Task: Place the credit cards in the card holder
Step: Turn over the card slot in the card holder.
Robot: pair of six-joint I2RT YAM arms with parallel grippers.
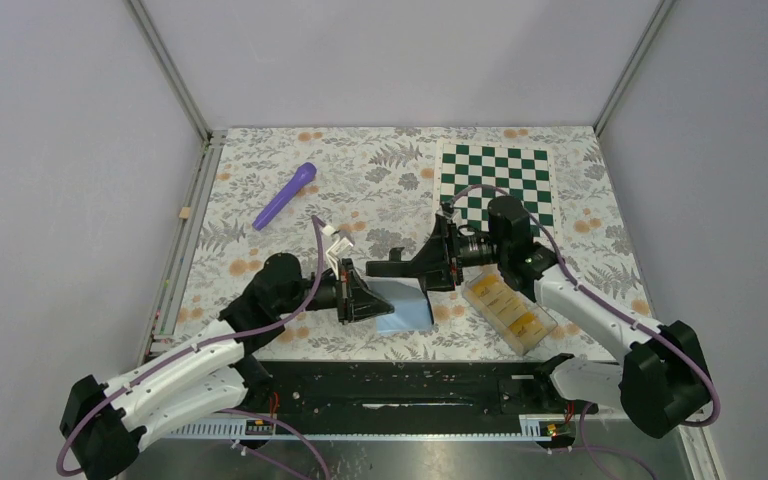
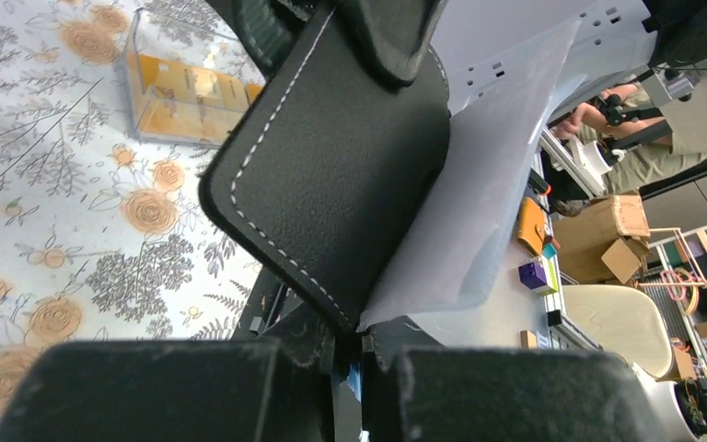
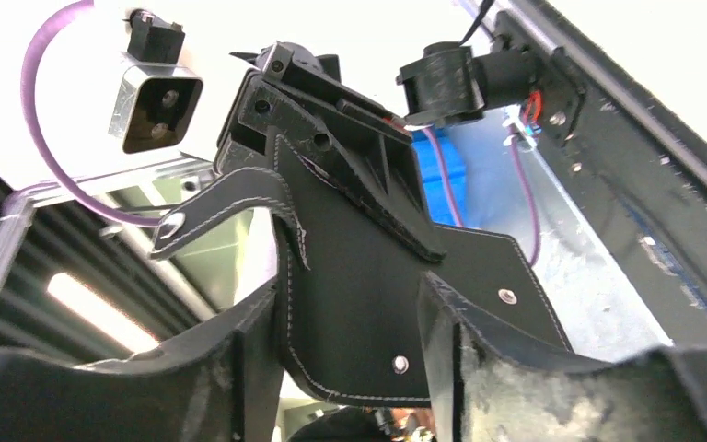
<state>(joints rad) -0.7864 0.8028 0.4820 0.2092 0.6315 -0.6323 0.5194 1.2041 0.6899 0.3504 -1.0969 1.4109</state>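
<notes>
The black card holder [image 1: 392,268] hangs above the table between my two grippers, opened out, with its grey-blue pocket sheet [image 1: 407,308] hanging down. My left gripper [image 1: 360,298] is shut on the holder's lower edge; in the left wrist view the stitched black cover [image 2: 331,157] and the pocket sheet [image 2: 488,184] rise from between the fingers [image 2: 359,359]. My right gripper [image 1: 430,268] has its jaws apart, with the holder's outer face [image 3: 359,276] and snap tab [image 3: 193,221] right at its fingertips. The yellow credit cards [image 1: 508,308] lie in a clear box, also seen in the left wrist view [image 2: 179,92].
The clear plastic box [image 1: 538,338] sits on the floral cloth just right of the holder, under the right arm. A purple marker-like object [image 1: 285,195] lies at the back left. A green chessboard mat [image 1: 495,180] lies at the back right.
</notes>
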